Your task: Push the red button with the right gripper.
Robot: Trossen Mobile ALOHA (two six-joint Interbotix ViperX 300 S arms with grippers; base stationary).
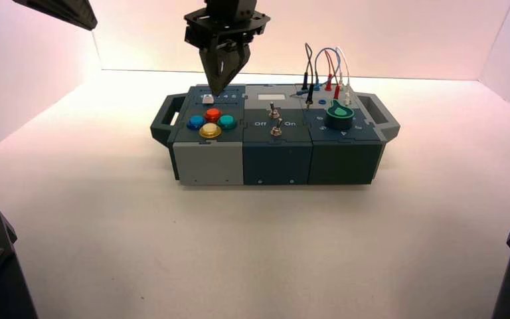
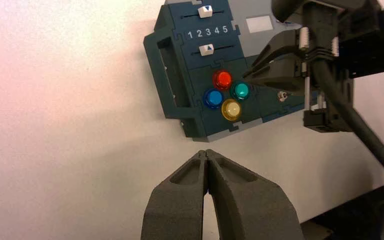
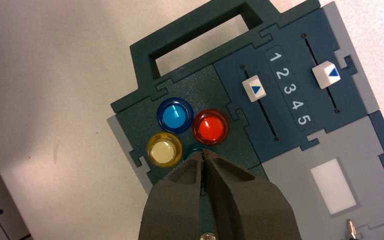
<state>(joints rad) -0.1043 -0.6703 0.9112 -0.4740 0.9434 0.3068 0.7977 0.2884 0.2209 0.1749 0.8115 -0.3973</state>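
Right gripper [image 1: 218,92] over box's [image 1: 275,163] left part, above button cluster, fingers closed to point, nothing between them! Red button [image 3: 211,127] on box's left part, at back of four-button group, blue [image 3: 174,116] and green [image 2: 240,90] beside it, yellow [image 3: 164,150] across, toward front edge. Left gripper [image 2: 205,152] off beyond box's left end, tips together, empty.

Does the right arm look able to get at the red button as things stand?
Probably yes: the right gripper, fingers together, hovers above the box close to the red button, whose top shows uncovered.
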